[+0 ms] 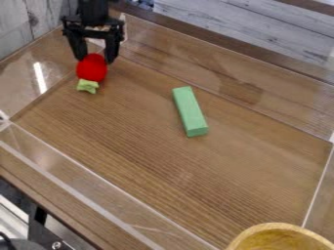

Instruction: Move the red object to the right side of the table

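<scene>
While pointing straight down, the tool (94,54) straddles the red object (90,70), fingers spread.

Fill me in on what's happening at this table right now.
A single robot arm has its gripper open and pointing down right over the red object, a small toy fruit at the far left of the table. Nothing is held yet; the fruit sits on the wood. A green block lies untouched near the middle. The right side of the table, where the fruit should go, has not been reached.
</scene>
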Available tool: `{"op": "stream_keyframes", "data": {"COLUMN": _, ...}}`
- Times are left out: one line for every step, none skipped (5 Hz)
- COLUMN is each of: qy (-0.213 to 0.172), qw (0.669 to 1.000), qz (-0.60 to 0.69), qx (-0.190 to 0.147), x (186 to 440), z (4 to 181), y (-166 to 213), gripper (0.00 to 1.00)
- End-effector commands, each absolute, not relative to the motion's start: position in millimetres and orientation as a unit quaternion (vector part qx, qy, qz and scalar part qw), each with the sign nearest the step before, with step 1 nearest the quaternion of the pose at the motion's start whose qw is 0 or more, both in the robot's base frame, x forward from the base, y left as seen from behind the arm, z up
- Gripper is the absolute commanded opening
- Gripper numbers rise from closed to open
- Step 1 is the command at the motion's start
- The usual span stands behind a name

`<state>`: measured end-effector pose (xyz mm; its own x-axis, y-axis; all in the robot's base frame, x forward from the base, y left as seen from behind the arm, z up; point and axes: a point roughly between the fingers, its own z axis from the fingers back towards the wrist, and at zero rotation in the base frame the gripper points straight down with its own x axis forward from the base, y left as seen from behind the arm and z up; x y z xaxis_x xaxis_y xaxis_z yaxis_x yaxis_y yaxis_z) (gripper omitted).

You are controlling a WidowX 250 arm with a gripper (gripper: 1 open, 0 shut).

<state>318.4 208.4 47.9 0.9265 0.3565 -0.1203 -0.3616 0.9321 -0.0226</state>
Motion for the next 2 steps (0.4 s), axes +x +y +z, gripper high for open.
{"op": "stream_keyframes", "data": {"qy": 0.017, "qw": 0.979, "qz": 0.205, "qx": -0.010, "x": 328.1, "z": 76.8, "y": 213.9, "gripper": 1.00}}
{"op": "stream_keyframes", "data": {"qy": 0.019, "qw": 0.973, "qz": 0.229, "qx": -0.016, "x": 337.9, "z": 69.9, "y": 214.0, "gripper": 1.00}}
